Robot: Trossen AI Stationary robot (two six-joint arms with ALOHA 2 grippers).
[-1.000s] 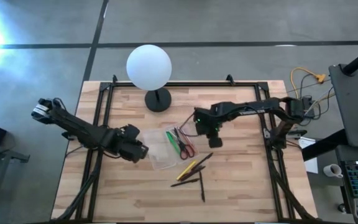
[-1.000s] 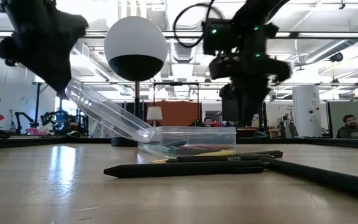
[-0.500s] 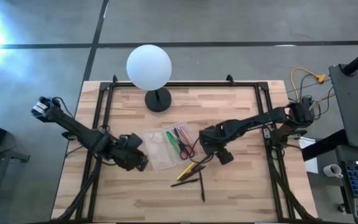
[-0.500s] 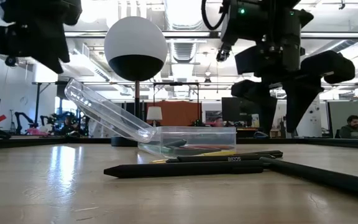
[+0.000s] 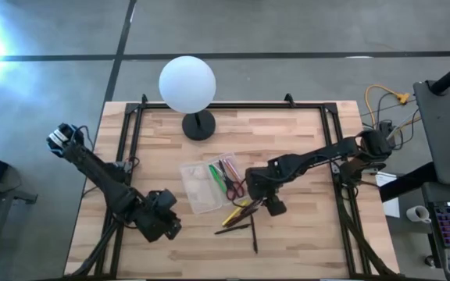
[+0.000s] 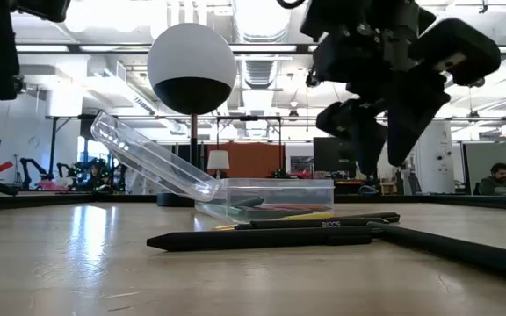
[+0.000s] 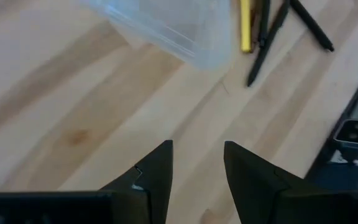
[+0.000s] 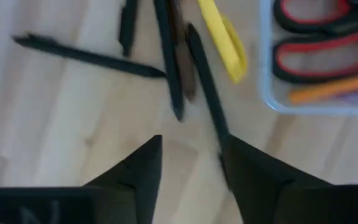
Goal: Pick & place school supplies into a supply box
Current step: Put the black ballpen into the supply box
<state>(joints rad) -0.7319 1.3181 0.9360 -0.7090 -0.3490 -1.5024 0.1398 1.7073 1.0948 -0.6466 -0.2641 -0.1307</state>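
Note:
The clear supply box (image 5: 206, 187) lies mid-table with its lid (image 6: 152, 158) tilted up and open. In it are the red-handled scissors (image 5: 233, 179), the green marker (image 5: 215, 176) and an orange pencil (image 8: 328, 90). A yellow pencil (image 8: 219, 37) and several dark pens (image 5: 241, 222) lie on the table by the box's near right corner. My right gripper (image 8: 191, 162) is open and hovers over these pens (image 8: 204, 87), above the table (image 6: 385, 132). My left gripper (image 7: 197, 155) is open, off the box's near left corner (image 5: 158, 225).
A white globe lamp (image 5: 187, 84) on a black base stands at the far edge behind the box. Bare wood lies along the table's near edge and left side (image 5: 108, 156). Black frame rails run along both sides, with cables at the right (image 5: 381, 101).
My left gripper has drawn back from the box lid toward the table's near edge; the lid has stayed tilted open. My right gripper has moved from beside the box toward the near edge, coming over the loose pens.

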